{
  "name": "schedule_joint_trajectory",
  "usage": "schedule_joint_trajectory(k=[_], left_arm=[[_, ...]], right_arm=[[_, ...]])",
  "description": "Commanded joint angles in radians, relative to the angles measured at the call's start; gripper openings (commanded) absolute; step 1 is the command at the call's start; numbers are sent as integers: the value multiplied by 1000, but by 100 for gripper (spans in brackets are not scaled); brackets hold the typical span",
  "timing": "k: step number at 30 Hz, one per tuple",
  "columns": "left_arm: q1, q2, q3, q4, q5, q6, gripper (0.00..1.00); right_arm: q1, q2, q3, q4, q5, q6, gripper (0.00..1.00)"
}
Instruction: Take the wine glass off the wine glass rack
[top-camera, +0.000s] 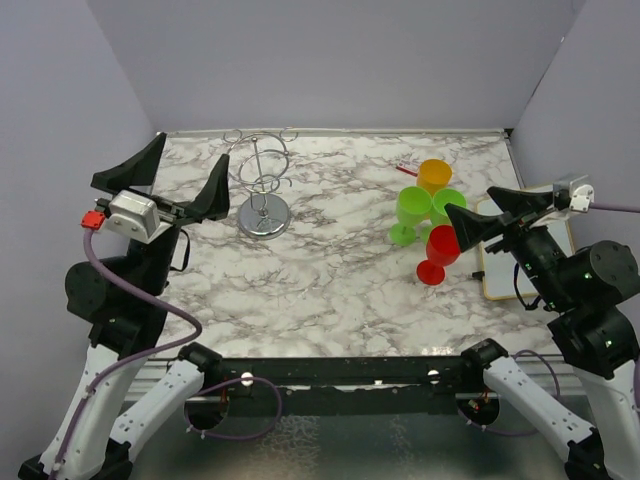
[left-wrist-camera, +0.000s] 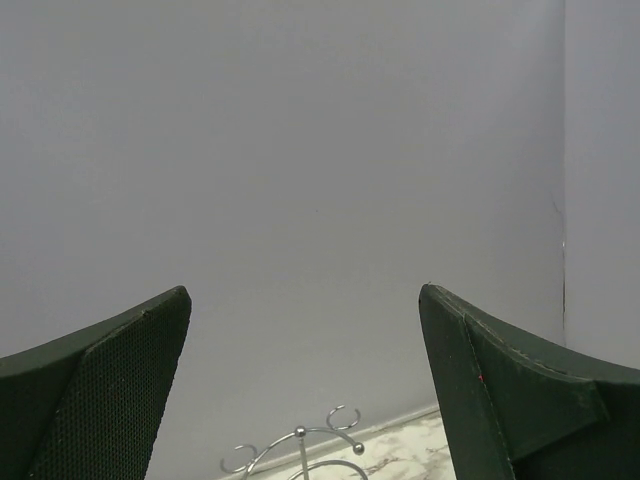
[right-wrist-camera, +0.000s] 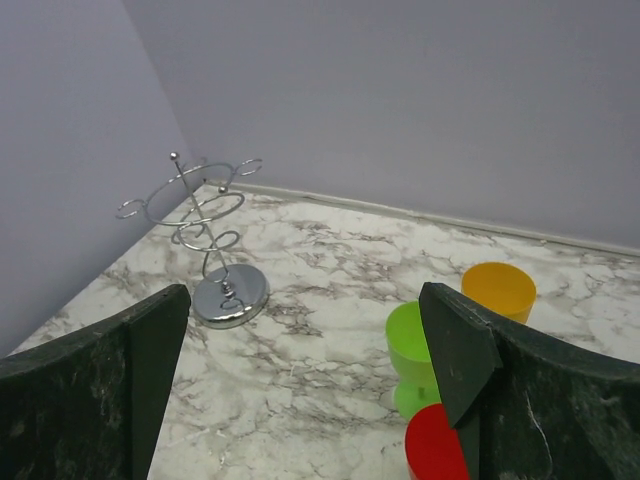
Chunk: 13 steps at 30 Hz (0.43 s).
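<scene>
Wine glass rack: chrome, standing upright on its round base toward the back of the marble table, left of centre, looped wire arms on top.
Red wine glass: upright on the table at the right side, well apart from the rack. It is well below the right gripper's lower finger, and they do not touch.
Green wine glasses: two, upright, close together just behind the red one.
Orange wine glass: upright, furthest back in the cluster.
Left gripper: jaws spread fully wide, nothing between them. It is raised near the rack's left side and aimed at the back wall, so its wrist view catches only the rack's top loops, low in the frame.
Right gripper: jaws spread fully wide, holding nothing. It sits at the right edge, well higher than the cluster of glasses, facing across the table toward the rack.
White board: flat on the table under the right arm, possibly a small whiteboard.
</scene>
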Motion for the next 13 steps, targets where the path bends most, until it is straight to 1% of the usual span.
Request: schedule_joint_trajectory(k=[1,8,9,11,13], left_arm=[[4,-35,-20,4,7,-11,99],[4,-75,-52,4,7,-11,99],[3,-75,-54,4,7,-11,99],[3,-74,-53,4,7,-11,99],[4,-73,-54,4,7,-11,99]], right_arm=[[7,28,25,-19,-3,-2,100],[7,33,44,-17,8,0,100],[7,24,35,-28,18,0,100],[7,-8,-18,27,20,-12,100],[6,2,-7,2,34,-15,100]])
